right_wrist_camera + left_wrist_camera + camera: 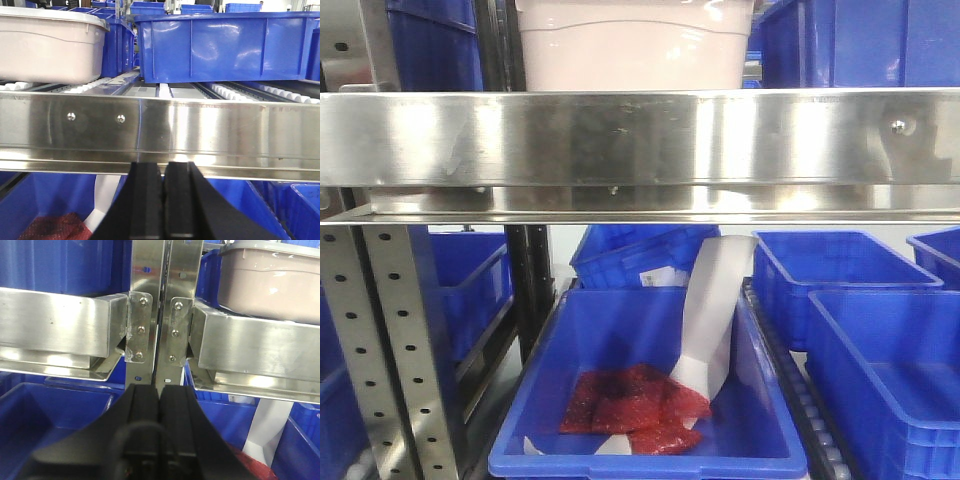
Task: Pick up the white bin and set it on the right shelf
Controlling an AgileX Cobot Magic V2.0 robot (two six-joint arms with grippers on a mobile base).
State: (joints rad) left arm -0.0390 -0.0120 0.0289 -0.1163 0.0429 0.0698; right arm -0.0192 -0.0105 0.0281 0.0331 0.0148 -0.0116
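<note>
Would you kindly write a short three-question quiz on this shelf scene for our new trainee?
1. True or false: the white bin sits on the right shelf, above the steel beam.
2. Which lies in the blue crate below the beam? A) red mesh bags B) green bottles C) yellow boxes
3. Fill in: the left gripper and the right gripper both have their fingers ____.

Key: 1 true; 2 A, the red mesh bags; 3 shut, holding nothing.
</note>
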